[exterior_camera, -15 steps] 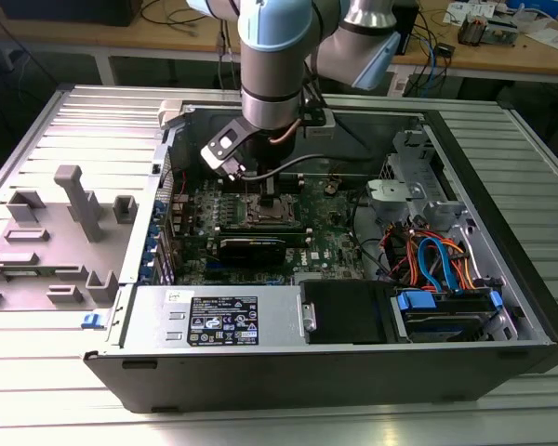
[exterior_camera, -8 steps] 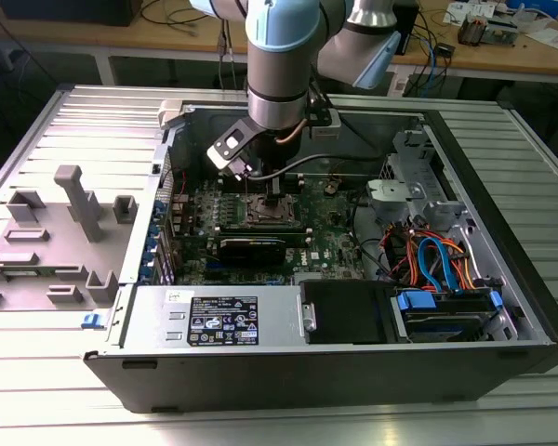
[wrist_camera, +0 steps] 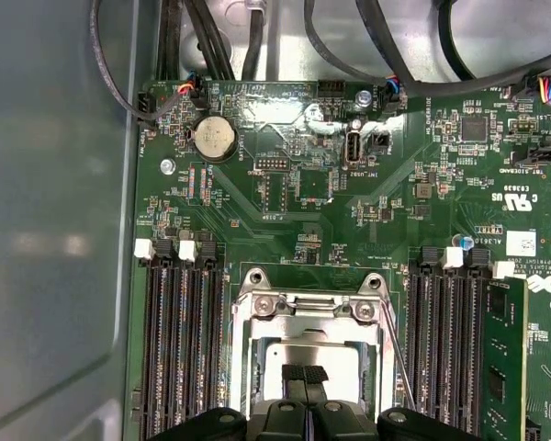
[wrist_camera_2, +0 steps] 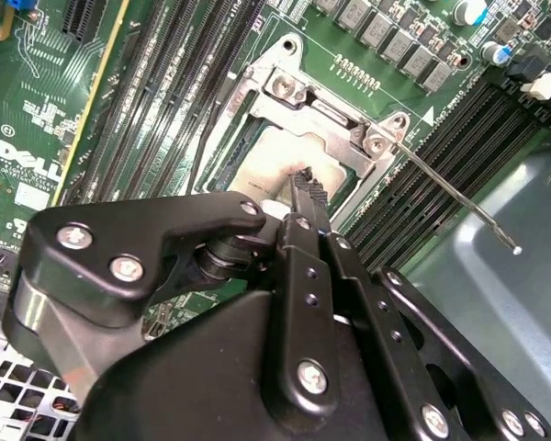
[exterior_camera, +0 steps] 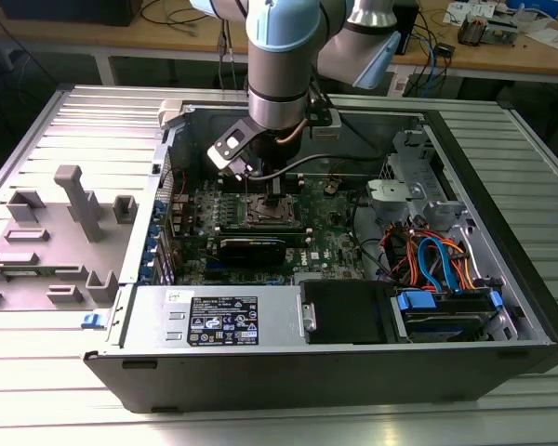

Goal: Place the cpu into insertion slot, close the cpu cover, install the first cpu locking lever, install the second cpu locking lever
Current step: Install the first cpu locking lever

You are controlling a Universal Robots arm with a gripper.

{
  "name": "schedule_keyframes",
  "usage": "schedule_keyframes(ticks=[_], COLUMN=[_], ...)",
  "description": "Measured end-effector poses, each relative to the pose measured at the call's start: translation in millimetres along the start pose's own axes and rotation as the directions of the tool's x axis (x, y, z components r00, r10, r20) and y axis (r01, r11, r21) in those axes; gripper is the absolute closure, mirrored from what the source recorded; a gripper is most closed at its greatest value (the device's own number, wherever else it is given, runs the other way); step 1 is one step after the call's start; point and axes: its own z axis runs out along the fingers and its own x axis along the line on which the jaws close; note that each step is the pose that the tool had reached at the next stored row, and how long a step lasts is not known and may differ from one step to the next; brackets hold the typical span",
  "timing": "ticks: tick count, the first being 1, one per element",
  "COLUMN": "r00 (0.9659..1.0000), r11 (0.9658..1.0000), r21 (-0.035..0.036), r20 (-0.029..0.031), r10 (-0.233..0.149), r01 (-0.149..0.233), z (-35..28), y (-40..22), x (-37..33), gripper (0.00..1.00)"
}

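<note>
We find the pincer (wrist_camera: 304,375) closed, fingers together and holding nothing. The cpu (wrist_camera: 344,366) lies directly beneath its tips, framed by the lowered cpu cover (wrist_camera: 312,317). One locking lever (wrist_camera_2: 459,197) juts free beside it.

White lettering stands on the green motherboard (wrist_camera: 257,230).

coin battery (wrist_camera: 214,139) on green board (wrist_camera: 285,211) | black memory slots (wrist_camera: 179,340) | long black card (exterior_camera: 260,246), likely graphics

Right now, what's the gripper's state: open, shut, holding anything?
Gripper: fingers shut together, holding nothing, with the tips down over the cpu; whether they touch it cannot be told.
</note>
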Motion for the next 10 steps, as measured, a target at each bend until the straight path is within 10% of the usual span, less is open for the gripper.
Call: schedule_keyframes(ticks=[10], r00=[1.0000], r11=[1.0000], r21=[0.0009], r20=[-0.0010], r10=[0.000], r01=[0.000], z=[-26.1], y=[0.4], x=[1.2], gripper=[0.89])
